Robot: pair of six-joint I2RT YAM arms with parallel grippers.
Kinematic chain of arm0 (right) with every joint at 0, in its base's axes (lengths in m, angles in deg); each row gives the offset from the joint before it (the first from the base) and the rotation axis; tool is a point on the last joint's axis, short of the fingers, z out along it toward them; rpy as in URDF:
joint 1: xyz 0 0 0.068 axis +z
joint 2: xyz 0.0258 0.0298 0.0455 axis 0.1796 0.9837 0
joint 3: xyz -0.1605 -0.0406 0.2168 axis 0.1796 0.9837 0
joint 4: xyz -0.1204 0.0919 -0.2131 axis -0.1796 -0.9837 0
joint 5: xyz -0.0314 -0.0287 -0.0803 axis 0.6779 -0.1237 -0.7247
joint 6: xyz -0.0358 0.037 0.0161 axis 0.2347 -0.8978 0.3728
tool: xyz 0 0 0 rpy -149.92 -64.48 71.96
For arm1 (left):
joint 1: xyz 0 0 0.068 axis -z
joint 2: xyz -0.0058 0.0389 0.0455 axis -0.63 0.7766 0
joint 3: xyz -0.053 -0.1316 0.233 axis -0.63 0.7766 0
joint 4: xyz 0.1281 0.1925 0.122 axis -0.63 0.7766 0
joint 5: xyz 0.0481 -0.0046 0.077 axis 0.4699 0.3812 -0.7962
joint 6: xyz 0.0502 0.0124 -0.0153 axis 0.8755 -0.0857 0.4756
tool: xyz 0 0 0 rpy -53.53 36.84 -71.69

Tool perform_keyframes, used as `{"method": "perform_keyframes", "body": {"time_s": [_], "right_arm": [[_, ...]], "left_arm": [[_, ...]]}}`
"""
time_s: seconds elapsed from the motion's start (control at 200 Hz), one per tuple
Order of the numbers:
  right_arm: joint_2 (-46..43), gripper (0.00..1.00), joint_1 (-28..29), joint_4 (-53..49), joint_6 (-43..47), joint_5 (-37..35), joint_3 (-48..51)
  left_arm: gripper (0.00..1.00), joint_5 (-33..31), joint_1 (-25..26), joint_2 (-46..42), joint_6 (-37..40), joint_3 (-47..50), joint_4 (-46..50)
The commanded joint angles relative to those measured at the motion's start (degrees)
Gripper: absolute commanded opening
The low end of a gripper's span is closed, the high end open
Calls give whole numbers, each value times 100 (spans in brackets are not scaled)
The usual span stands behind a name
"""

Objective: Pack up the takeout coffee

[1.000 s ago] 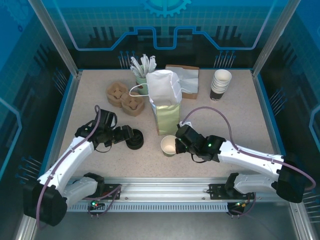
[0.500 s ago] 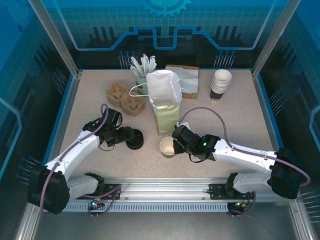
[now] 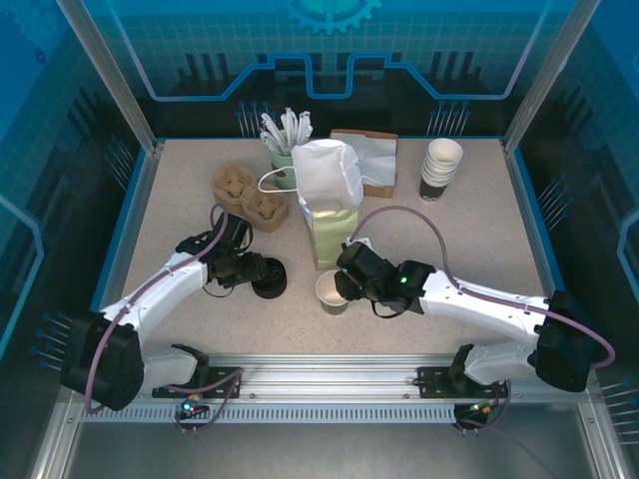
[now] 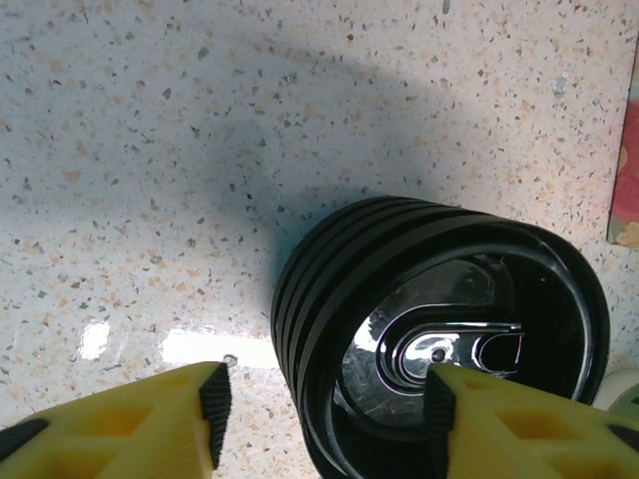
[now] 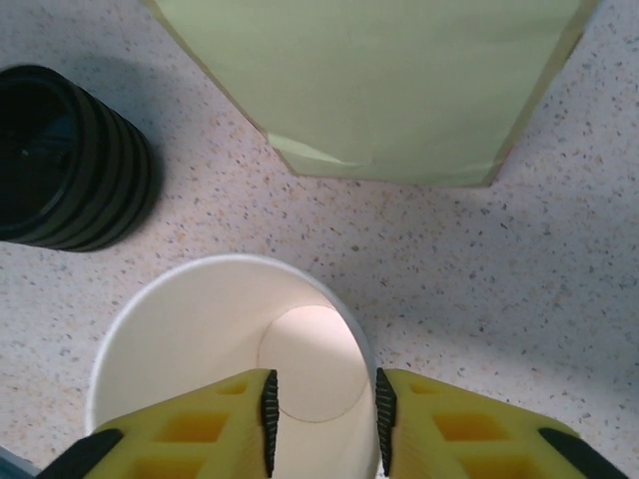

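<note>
Cup (image 3: 330,291) slid along speckled table (image 3: 180,200); right fingers (image 5: 200,429) ajar astride its rim, left fingers (image 4: 130,424) wider astride lids (image 4: 329,299).

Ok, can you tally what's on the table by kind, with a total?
Open cup: 1
Stack of cups: 1
Stack of black lids: 1
Cardboard cup carriers: 2
Green paper bag: 1
Cup of stirrers: 1
Box of napkins: 1
Total: 8

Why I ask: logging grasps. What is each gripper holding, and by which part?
Nothing looks gripped. The right gripper straddles the rim of the lidless cup, jaws loose; the left gripper brackets the edge of the lid stack, one finger short of it.
</note>
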Motion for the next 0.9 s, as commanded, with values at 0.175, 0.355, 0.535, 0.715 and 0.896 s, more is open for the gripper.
{"method": "perform_keyframes", "body": {"time_s": [0.175,0.355,0.535,0.715,0.896], "right_arm": [[-529,39,62,-620,135,-106,-371],[-863,39,-23,-750,161,-115,-343],[-1091,40,-152,-808,113,-84,-216],[-1246,40,-237,-836,67,-40,-110],[-1330,40,-287,-879,71,-31,-98]], "left_arm": [[38,-187,129,164,43,-203,-27],[30,-236,178,252,45,-212,-49],[23,-292,241,288,23,-212,-46],[21,-348,279,305,19,-182,-35],[21,-382,283,351,35,-168,-39]]}}
